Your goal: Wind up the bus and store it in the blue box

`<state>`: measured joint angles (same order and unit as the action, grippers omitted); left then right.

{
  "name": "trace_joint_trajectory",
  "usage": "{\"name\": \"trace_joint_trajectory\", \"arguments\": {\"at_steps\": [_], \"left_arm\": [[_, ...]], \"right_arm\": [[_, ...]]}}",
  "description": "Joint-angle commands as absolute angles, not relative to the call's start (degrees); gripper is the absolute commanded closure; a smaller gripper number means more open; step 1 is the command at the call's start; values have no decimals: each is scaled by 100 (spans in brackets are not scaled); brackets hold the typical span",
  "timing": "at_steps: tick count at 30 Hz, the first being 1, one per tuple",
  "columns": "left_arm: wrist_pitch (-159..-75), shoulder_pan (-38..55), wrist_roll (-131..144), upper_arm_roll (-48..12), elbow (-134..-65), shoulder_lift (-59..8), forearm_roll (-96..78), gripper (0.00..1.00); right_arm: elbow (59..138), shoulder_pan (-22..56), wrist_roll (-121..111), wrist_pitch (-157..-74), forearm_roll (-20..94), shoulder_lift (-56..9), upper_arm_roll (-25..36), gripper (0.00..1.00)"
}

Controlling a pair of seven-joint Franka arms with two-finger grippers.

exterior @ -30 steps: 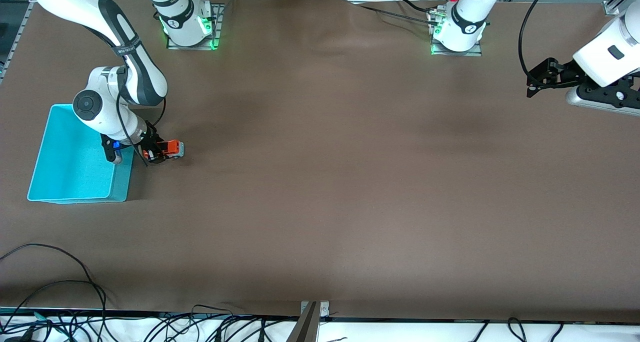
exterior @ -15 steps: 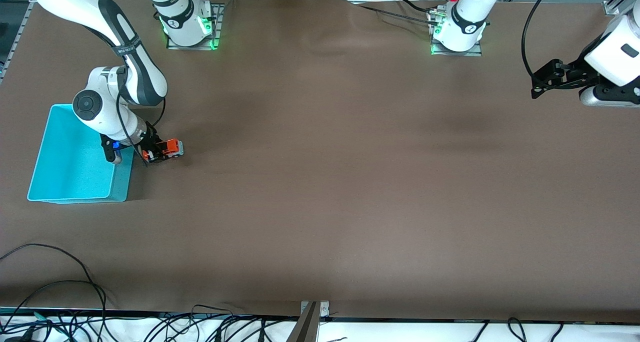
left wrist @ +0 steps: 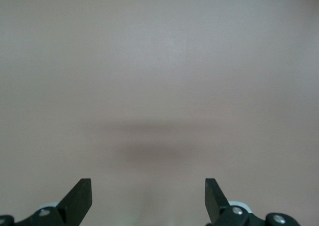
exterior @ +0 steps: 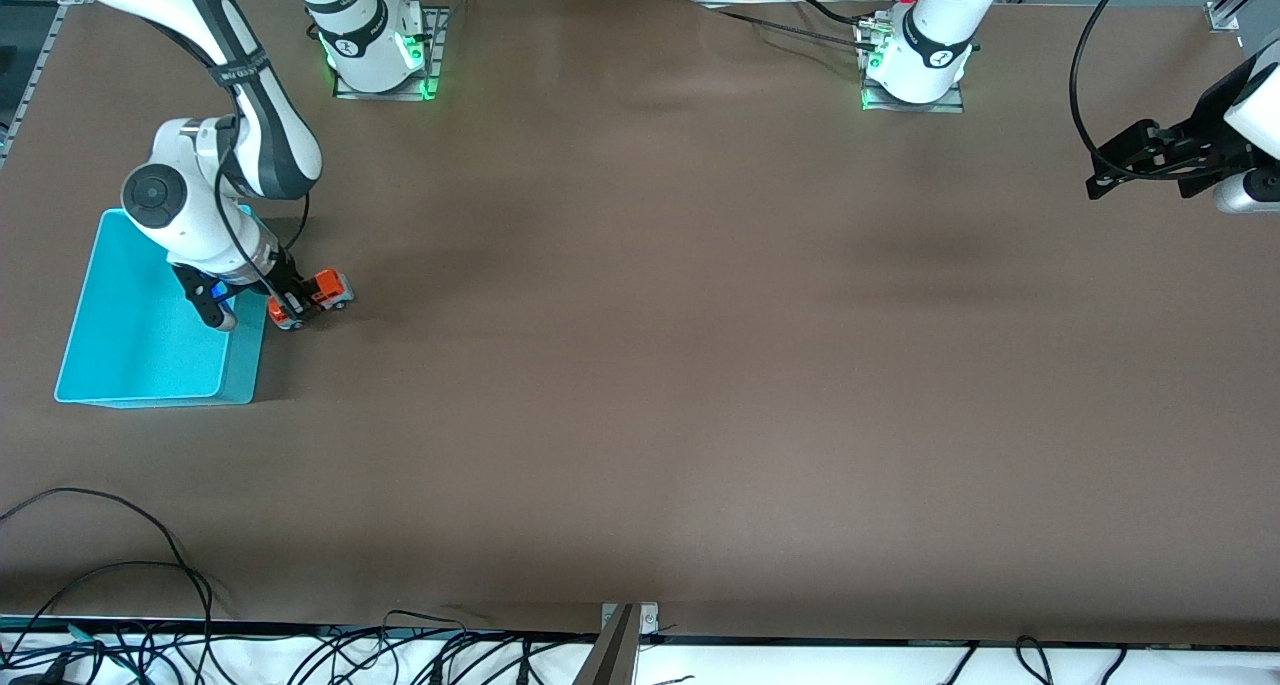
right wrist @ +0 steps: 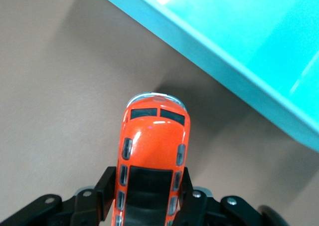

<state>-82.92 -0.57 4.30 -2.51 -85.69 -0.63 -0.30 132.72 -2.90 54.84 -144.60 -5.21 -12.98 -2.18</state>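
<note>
One bus (exterior: pixel 312 297), one blue box (exterior: pixel 140 345) — two arms, two end effectors.

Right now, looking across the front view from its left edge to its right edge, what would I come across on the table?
blue box → right gripper shut on the bus → bare brown table → left gripper, open in the air, waiting.

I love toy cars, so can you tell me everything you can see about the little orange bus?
The bus is a small toy of shiny orange plastic with a dark roof window, rows of small side windows and a pale lower body with little wheels. The right hand is shut on its sides, its fingers pressing against it. It sits close beside the blue box, just outside the wall, not in it.
</note>
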Motion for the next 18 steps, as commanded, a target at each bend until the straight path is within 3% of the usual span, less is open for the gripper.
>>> {"name": "trace_joint_trajectory", "arguments": {"at_steps": [1,18], "left_arm": [[-8253,-79,439,-325,-8481,-44,-79,0],[-8209,-26,492,-378,-8481,-53,-79,0]], "right_arm": [[13298,-334,4774,-14107,-633,-836,-246,100],[12455,-475,1901,-12481,-536,-316,-71,100]]}}
